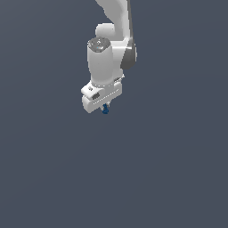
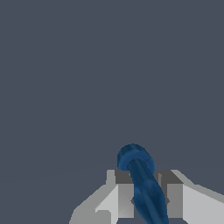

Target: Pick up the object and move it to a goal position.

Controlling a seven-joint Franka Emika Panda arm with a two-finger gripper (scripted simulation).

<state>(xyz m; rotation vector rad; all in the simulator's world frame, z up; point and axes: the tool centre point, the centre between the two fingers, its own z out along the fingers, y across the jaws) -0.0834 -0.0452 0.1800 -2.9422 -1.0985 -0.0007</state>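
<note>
Dark blue, slim and elongated, the small object [image 2: 142, 183] sits pinched between the two pale grey fingers [image 2: 124, 199] of the white robot pincer [image 2: 145, 197]. In the wrist view its slightly wider, rounded end pokes out past the fingertips, while the rest of its glossy shaft runs back between the pads, one finger pressed against each side of it. The piece lies at a slight slant to the fingers, not quite square with them.

From the exterior view, the white jointed arm [image 1: 107, 53] reaches down from above with the pincer [image 1: 104, 107] pointing downward, and only a little blue tip of the object [image 1: 105, 110] peeps out just beneath the pincer's body; the fingers themselves are too small to make out there. All around is plain dark grey-blue background [image 1: 178, 169], with no edge or surface I can tell apart.
</note>
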